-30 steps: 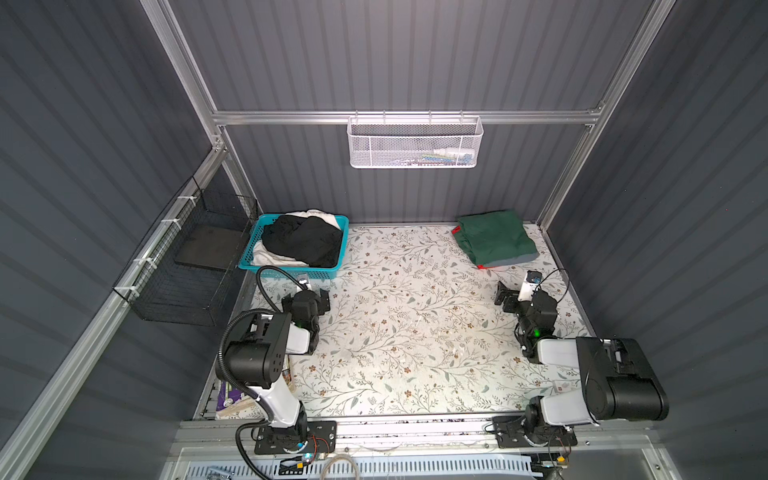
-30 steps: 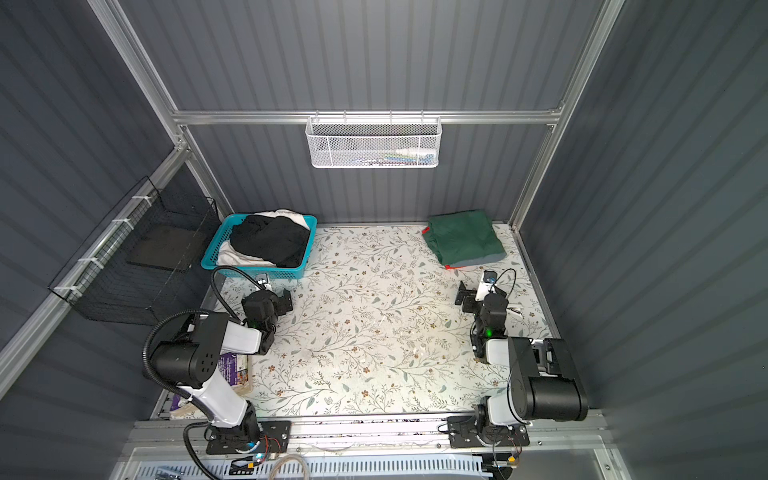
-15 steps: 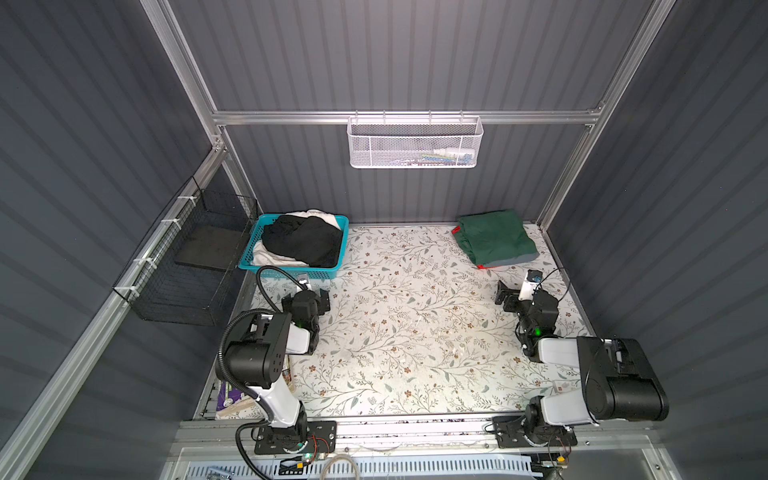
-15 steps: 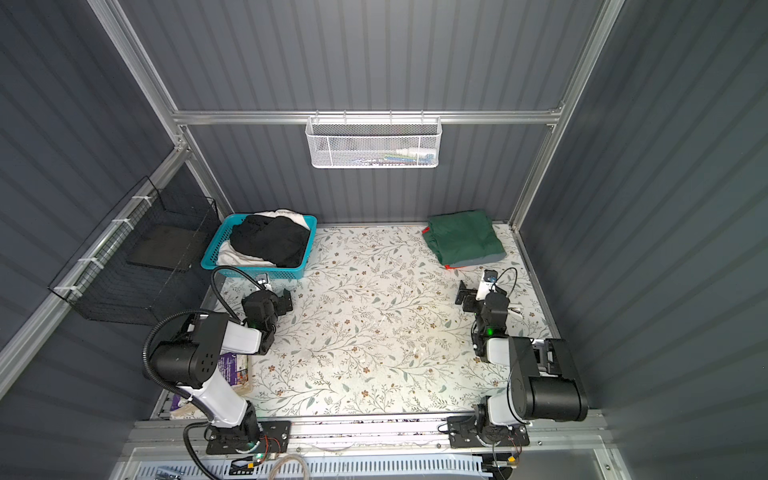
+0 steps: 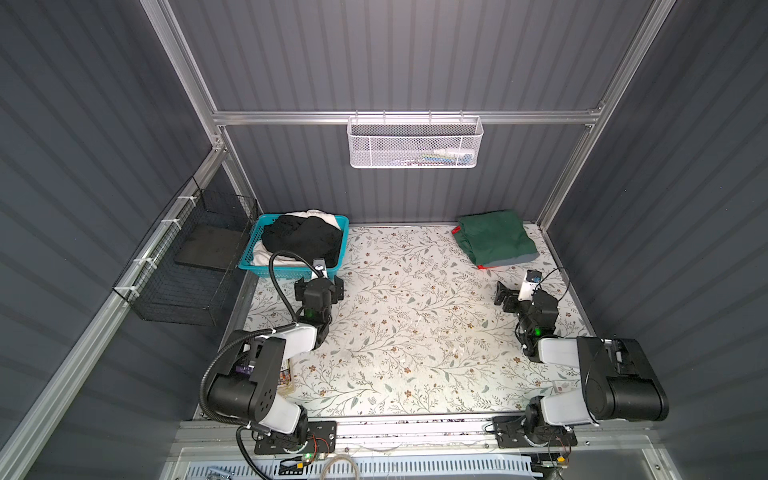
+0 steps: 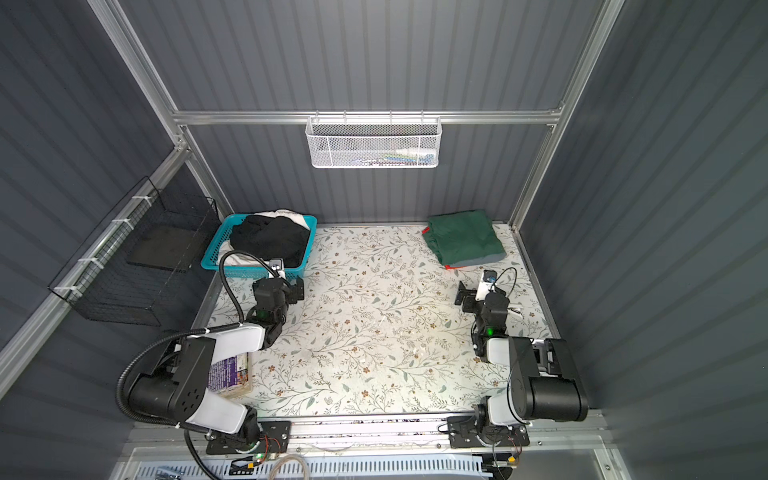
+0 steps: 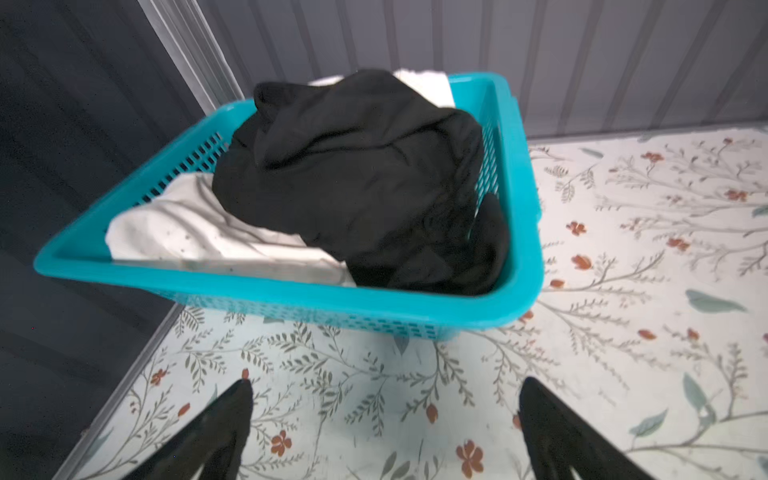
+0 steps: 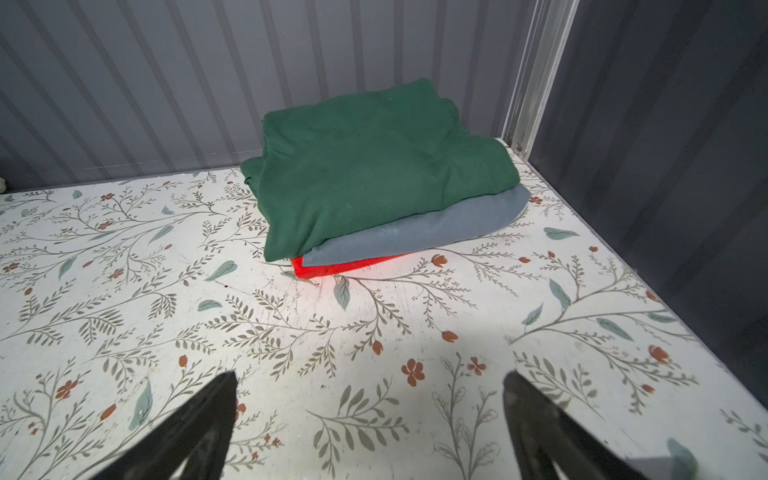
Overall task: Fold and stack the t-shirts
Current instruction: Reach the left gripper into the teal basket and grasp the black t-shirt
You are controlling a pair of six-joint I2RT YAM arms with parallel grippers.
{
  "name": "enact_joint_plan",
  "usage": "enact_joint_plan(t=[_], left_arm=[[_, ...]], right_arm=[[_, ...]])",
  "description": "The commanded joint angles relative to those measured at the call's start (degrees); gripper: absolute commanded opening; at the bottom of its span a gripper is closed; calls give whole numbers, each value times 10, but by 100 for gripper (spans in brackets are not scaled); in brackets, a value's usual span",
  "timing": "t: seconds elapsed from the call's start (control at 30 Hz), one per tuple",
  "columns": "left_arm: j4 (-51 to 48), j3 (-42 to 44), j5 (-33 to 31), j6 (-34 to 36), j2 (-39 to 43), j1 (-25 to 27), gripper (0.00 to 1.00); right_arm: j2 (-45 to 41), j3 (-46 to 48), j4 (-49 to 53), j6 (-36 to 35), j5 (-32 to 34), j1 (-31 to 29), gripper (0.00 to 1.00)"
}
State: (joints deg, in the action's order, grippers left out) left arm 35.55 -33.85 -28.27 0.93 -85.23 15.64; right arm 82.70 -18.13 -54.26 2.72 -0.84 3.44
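The table (image 5: pixel 415 332) is white with grey-green sprigs and small rust-red flowers. The basket (image 7: pixel 291 299) is turquoise lattice, holding a black shirt (image 7: pixel 353 178) over a cream-white shirt (image 7: pixel 187 232). Across the table from the basket, a dark green shirt (image 8: pixel 374 166) tops a grey shirt (image 8: pixel 415 232) and a red shirt (image 8: pixel 332 268).

A basket (image 5: pixel 248 264) sits in the far left corner of the table (image 5: pixel 415 332). Inside it an upper t-shirt (image 5: pixel 307 239) lies on a lower t-shirt (image 5: pixel 259 253). A stack of three folded t-shirts (image 5: pixel 494 241) lies in the far right corner. The left gripper (image 7: pixel 385 381) is on the near side of the basket, and the right gripper (image 8: pixel 370 374) is on the near side of the stack, neither touching.
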Motion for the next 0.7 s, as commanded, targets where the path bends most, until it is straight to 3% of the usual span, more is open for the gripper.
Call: enact_joint_plan(t=[0.0,0.1,0.23,0.43,0.5,0.67], left_arm=[[-125,-46,-39,-23,26,4,100],[-217,-108,-51,-74,32,6,100],[-369,-247,-22,-102,-19,12,100],[-592,-503,-137,-114,-186,26,100],[-624,-560,-146,-111,-229,26,100],[-652,-653,-95,-115,-303,15,100]], right_arm=[[-56,-50,119,14,18,2,99],[-101,-127,297,60,49,3,99],[-107,-185,406,110,29,2,99],[-87,-235,486,140,1,-2,99],[-84,-259,521,156,-19,-2,99],[-87,-306,592,178,-50,-6,99]])
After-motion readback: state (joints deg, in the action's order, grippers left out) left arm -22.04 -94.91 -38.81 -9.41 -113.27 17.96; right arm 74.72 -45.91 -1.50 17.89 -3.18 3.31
